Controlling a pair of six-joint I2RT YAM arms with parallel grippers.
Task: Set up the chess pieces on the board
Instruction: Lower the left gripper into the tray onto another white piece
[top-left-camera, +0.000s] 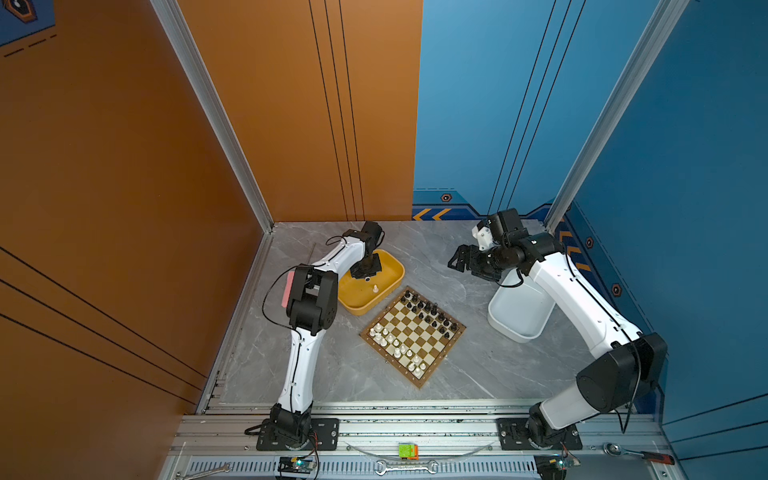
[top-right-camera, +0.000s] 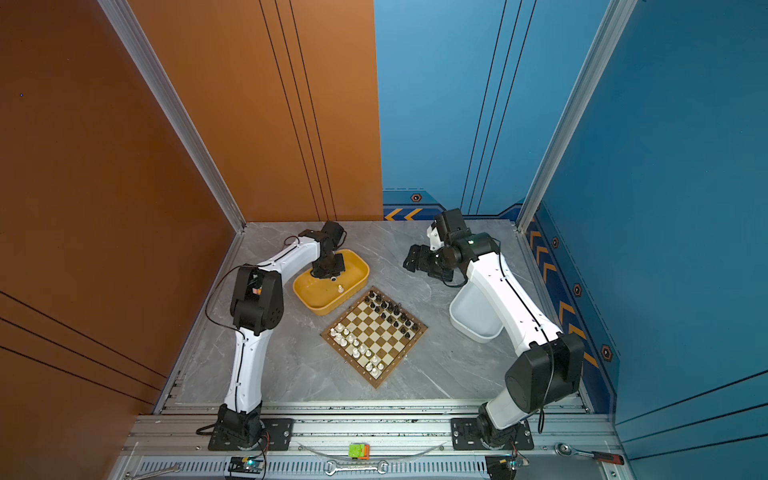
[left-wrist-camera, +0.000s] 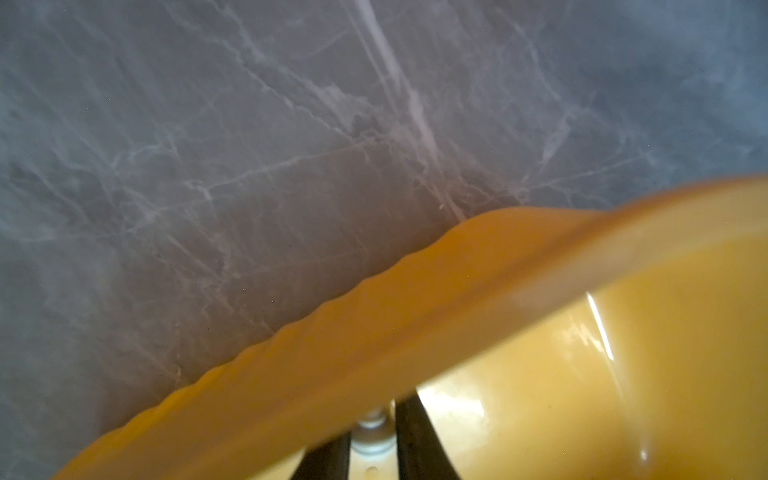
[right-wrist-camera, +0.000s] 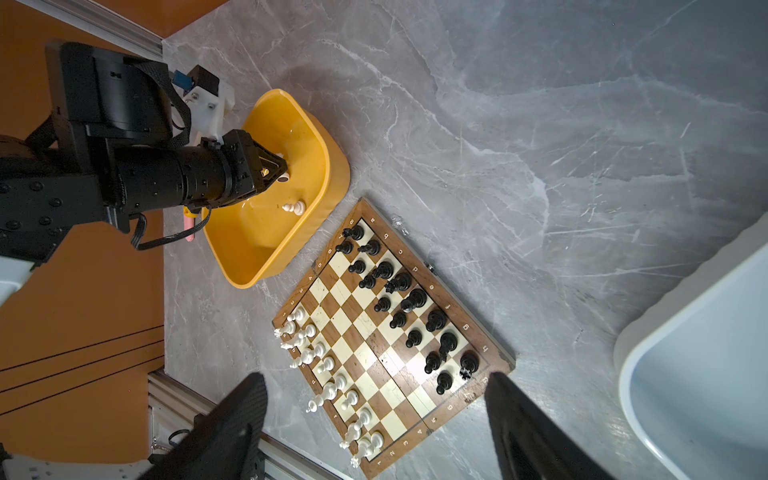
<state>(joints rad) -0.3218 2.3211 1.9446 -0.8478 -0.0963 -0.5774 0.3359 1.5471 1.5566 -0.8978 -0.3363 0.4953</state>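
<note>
- Left gripper (right-wrist-camera: 279, 171) fingers (left-wrist-camera: 415, 436): clamped on white piece (left-wrist-camera: 372, 440), inside yellow tray (top-left-camera: 357, 309), far left.
- Second white piece (top-left-camera: 375, 288) sits loose in same tray.
- Right gripper (top-left-camera: 457, 258): fingers wide apart, hovering over table (top-left-camera: 457, 365), far right.
- Board (top-left-camera: 417, 334): table centre, just beside tray; black pieces (top-left-camera: 432, 311) along far-right edge, white pieces (top-left-camera: 395, 345) along near-left edge.

Blurred yellow tray rim (left-wrist-camera: 374, 332) hides most of the white piece (left-wrist-camera: 372, 442) in the left hand (left-wrist-camera: 374, 422)
</note>
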